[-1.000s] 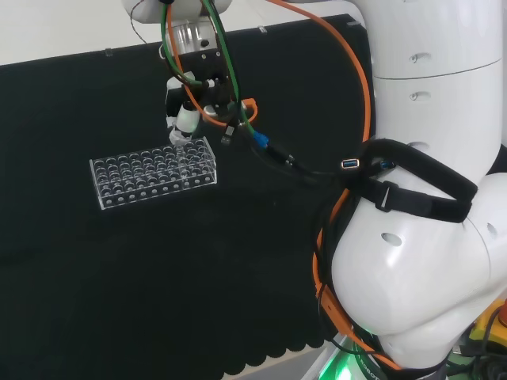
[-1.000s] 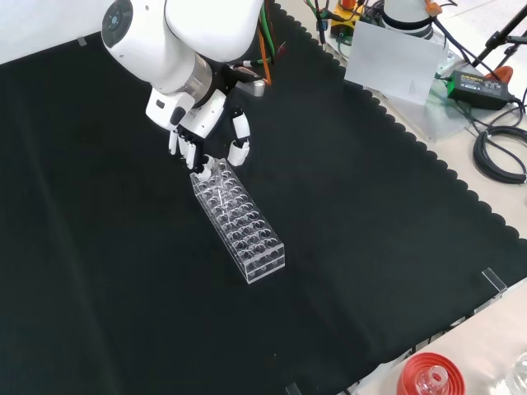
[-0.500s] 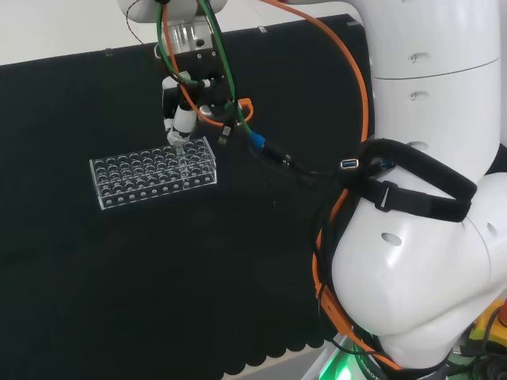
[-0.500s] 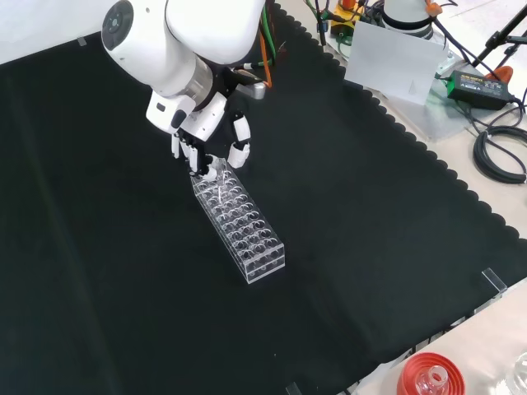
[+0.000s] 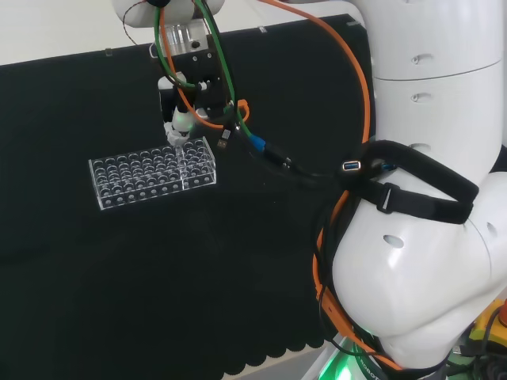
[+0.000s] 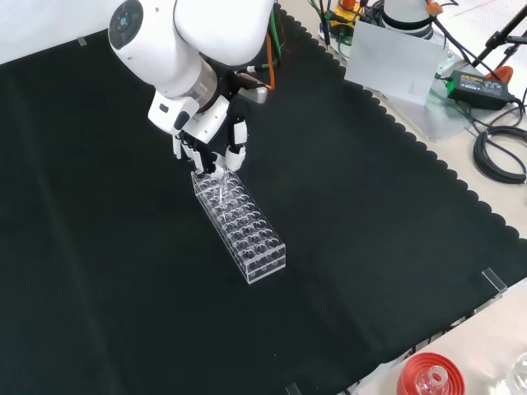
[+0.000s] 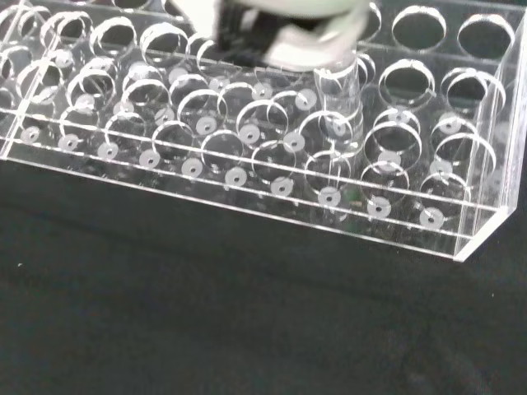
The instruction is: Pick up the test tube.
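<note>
Cloth: black cloth (image 6: 370, 247) covers the bench; scalloped edge along the near and right sides in the front view.
Red stand: a red ribbed ring stand (image 6: 428, 376) sits off the cloth at the bottom edge of the front view, well apart from the rack; something clear rests in it, contents not legible.
Rack: clear plastic test tube rack with rows of round holes (image 6: 240, 226), lying flat on the cloth. In the front view it runs diagonally from upper left to lower right; in the head view it lies (image 5: 152, 172) left of the arm's white links.
Test tube: a clear glass test tube (image 7: 339, 103) stands upright in a hole of the rack, near one end of it. In the front view it reads as a thin pale streak (image 6: 221, 186) at the rack's far end, directly under the fingers. Its lower part sits down inside the rack.
Hand: black and white robot hand (image 6: 206, 136) positioned over the far end of the rack in the front view; in the head view it hangs (image 5: 181, 119) above the rack's right end.
Grip: fingers point down and close together on the top of the tube; in the wrist view a blurred white fingertip (image 7: 317, 45) meets the tube's upper rim. Reads as a pinch on the tube top.
Arm: white arm link with a round grey cap (image 6: 128, 20) stands above the hand in the front view; orange and green cables (image 5: 238, 119) run along the wrist in the head view.
</note>
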Robot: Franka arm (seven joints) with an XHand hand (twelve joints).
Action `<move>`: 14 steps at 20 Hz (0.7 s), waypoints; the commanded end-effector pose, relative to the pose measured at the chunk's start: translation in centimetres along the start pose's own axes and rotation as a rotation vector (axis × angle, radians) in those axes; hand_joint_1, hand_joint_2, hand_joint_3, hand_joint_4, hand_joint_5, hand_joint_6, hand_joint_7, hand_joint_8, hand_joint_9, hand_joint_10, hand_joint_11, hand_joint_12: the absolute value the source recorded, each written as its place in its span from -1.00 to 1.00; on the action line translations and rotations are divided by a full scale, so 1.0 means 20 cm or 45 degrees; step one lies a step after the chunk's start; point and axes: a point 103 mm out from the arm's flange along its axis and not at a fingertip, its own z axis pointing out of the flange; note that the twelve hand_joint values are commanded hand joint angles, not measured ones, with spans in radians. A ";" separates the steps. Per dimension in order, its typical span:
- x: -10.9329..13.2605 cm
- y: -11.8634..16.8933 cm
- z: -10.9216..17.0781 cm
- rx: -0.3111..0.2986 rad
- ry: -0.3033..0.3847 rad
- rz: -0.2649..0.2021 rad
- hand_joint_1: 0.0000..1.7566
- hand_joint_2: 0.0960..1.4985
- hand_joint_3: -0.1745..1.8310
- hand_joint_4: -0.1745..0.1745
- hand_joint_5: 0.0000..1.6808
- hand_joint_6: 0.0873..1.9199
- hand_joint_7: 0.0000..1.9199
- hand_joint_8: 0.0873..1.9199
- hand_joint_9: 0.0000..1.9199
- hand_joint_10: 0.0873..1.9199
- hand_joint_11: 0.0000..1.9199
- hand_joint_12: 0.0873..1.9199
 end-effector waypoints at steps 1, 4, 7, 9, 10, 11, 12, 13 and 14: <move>0.02 0.00 -0.02 -0.074 -0.049 0.026 0.50 -0.04 -0.46 -1.00 0.64 -0.73 0.51 -0.79 0.45 -0.72 -0.07 0.19; 0.02 0.00 -0.03 -0.099 -0.061 0.034 0.60 -0.01 -0.51 -1.00 0.59 -0.66 0.51 -0.60 0.46 -0.95 -0.04 0.17; 0.03 0.00 -0.05 -0.122 -0.070 0.036 0.62 -0.07 -0.43 -1.00 0.56 -0.59 0.48 -0.46 0.49 -1.00 0.03 0.12; 0.03 0.01 -0.05 -0.122 -0.090 0.030 0.62 -0.11 -0.37 -1.00 0.56 -0.57 0.47 -0.42 0.51 -1.00 0.07 0.09; 0.04 0.02 -0.06 -0.119 -0.097 0.026 0.62 -0.12 -0.36 -1.00 0.56 -0.57 0.47 -0.42 0.51 -1.00 0.08 0.09; 0.04 0.02 -0.06 -0.125 -0.099 0.024 0.62 -0.13 -0.35 -1.00 0.57 -0.57 0.47 -0.41 0.52 -1.00 0.09 0.08; 0.04 0.02 -0.06 -0.123 -0.102 0.019 0.63 -0.14 -0.34 -1.00 0.57 -0.57 0.47 -0.41 0.52 -1.00 0.10 0.08; 0.04 0.02 -0.07 -0.128 -0.105 0.016 0.63 -0.15 -0.32 -1.00 0.57 -0.57 0.47 -0.41 0.52 -1.00 0.10 0.07; 0.05 0.02 -0.07 -0.133 -0.105 0.013 0.63 -0.16 -0.31 -1.00 0.57 -0.57 0.47 -0.41 0.53 -1.00 0.11 0.07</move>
